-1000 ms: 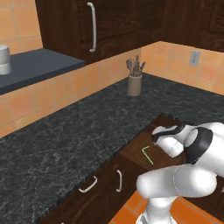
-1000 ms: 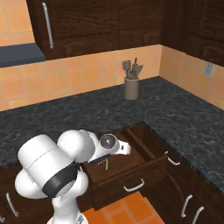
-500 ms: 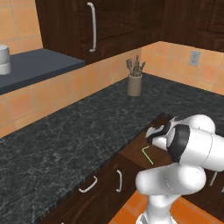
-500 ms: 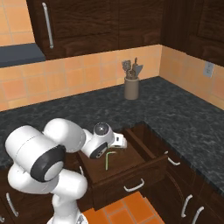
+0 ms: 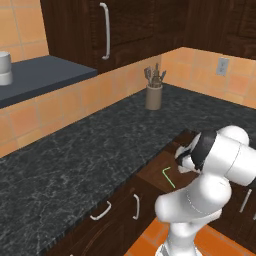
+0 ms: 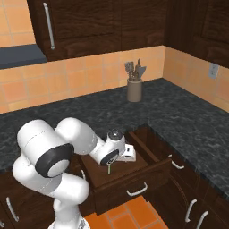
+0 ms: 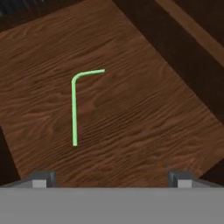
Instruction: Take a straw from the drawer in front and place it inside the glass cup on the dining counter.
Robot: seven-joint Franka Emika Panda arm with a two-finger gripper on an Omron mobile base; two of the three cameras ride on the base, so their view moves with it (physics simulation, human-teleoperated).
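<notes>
Fingers (image 7: 43, 178): spread wide apart, with nothing pinched between them; the tips are seen at 6 o'clock in the hand view.
Gripper (image 7: 111, 179): held over the open drawer (image 6: 154, 172).
Drawer: pulled out from under the black counter (image 5: 85, 155); one straw (image 7: 74, 109) is kept inside.
Straw: found lying flat on the brown wood floor of the drawer, at about 10 o'clock from the middle of the hand view.
Straw look: thin, light green, bent at one end.
Pot (image 6: 134, 91): filled with kitchen tools, set on the counter by the wall.

The open drawer (image 7: 144, 109) holds a bent green straw (image 7: 74, 109) lying flat on its floor.
</notes>
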